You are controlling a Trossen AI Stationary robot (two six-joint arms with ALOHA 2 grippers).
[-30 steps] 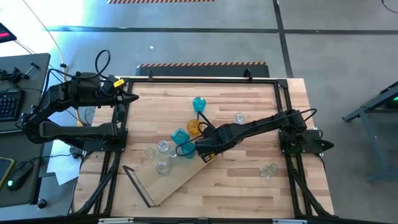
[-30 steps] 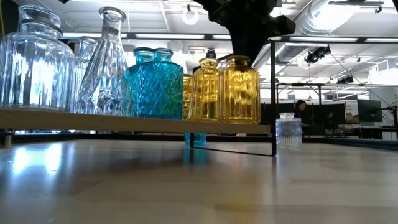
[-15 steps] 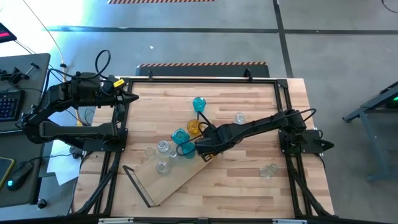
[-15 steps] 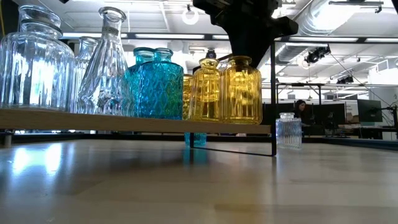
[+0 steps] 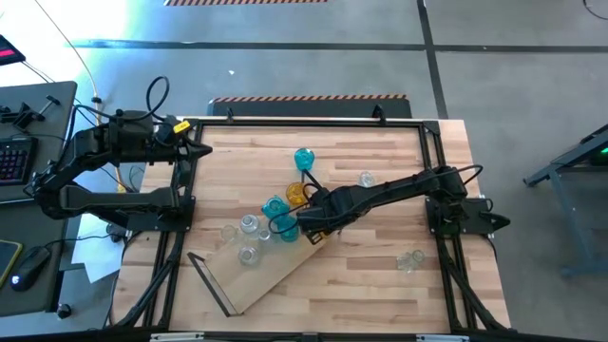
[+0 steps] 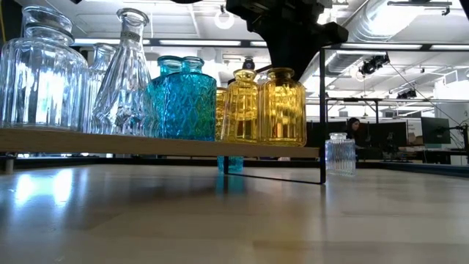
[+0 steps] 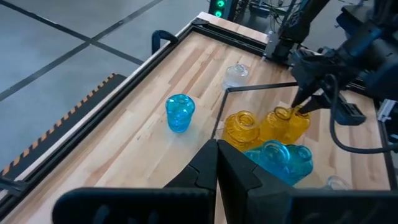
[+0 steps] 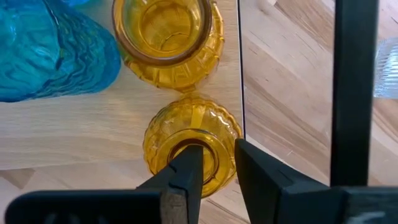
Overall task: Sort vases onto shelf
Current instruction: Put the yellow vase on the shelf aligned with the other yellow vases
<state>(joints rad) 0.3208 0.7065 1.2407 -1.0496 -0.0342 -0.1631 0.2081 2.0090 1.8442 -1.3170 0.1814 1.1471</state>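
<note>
Straddling the rim of an amber vase (image 8: 191, 143) with my right gripper (image 8: 214, 174), fingers parted, one inside the mouth, vase standing at the shelf (image 5: 271, 275) end by the black wire frame (image 8: 354, 93), second amber vase (image 8: 168, 37) and teal vase (image 8: 50, 53) beside it, left gripper (image 7: 217, 171) shut, parked at the table's far-left edge.

The right tool (image 6: 282, 51) hangs dark over the shelf (image 6: 146, 141), directly above an amber vase (image 6: 282, 108). Beside that vase stand another amber vase (image 6: 240, 108), teal vases (image 6: 182, 101) and clear vases (image 6: 37, 73). Farther past the tool, a small clear vase (image 6: 340, 155) sits on the tabletop (image 6: 234, 220).
</note>
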